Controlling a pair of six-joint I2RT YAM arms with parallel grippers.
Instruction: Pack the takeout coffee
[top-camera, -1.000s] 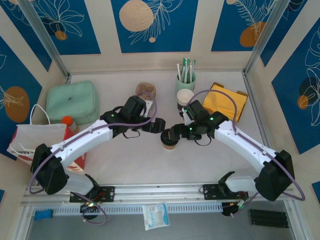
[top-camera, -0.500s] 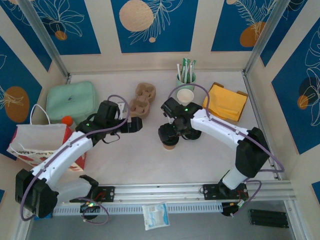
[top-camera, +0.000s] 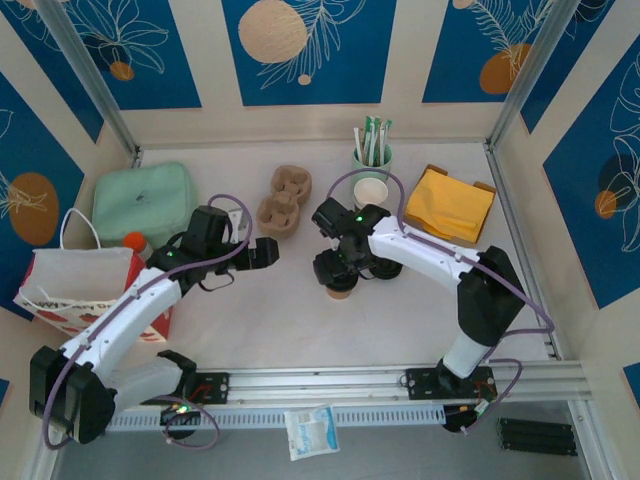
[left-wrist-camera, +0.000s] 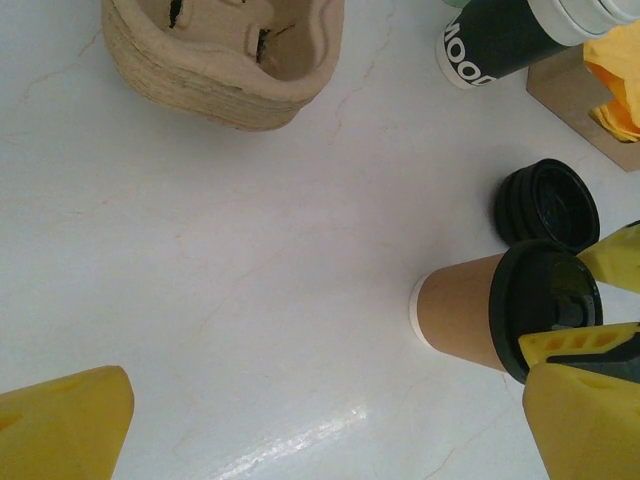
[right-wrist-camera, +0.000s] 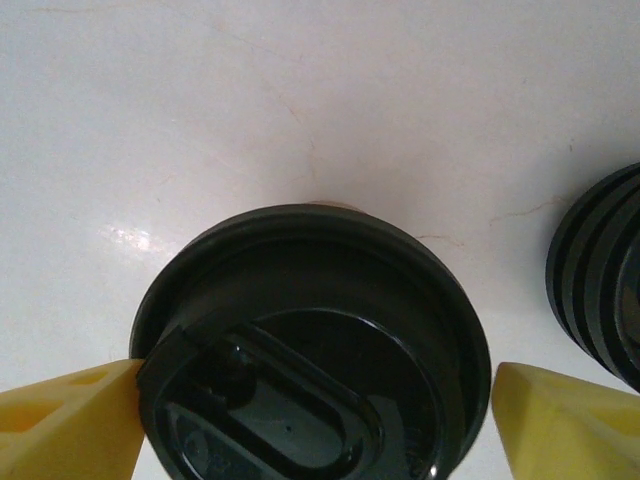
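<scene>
On the left, your left arm had pulled back over the last second. The left gripper (top-camera: 266, 251), black with yellow fingers, had hung near the middle of the table close to the cup. It now sat further left, its jaws spread wide with nothing between them. That retreat uncovered the stack of brown moulded-pulp drink carriers (top-camera: 283, 199) just beyond it on the far side, so the pocket the cup probably needs looked free to reach. Right of that, at the table's centre, the takeout coffee (left-wrist-camera: 458, 316), a brown paper cup capped with a black plastic lid (right-wrist-camera: 310, 330), had not moved. It stood on the white marble-look table top (left-wrist-camera: 200, 260), a little nearer than the carriers and apart from them. Your right arm had folded inward, its elbow swinging from the right edge toward the middle, while the right gripper (top-camera: 337, 271) stayed over the cup. Its jaws were spread on either side of the lid: one fingertip touched the rim and the other stood clear, so you were not pinching it yet. I judged the lid seated and the lift to be the step ahead. The cup stood upright, long axis vertical, lidded mouth pointing up and base flat down. Just to its right lay a short stack of spare black round lids (left-wrist-camera: 546, 203), close enough to snag a closing finger.
</scene>
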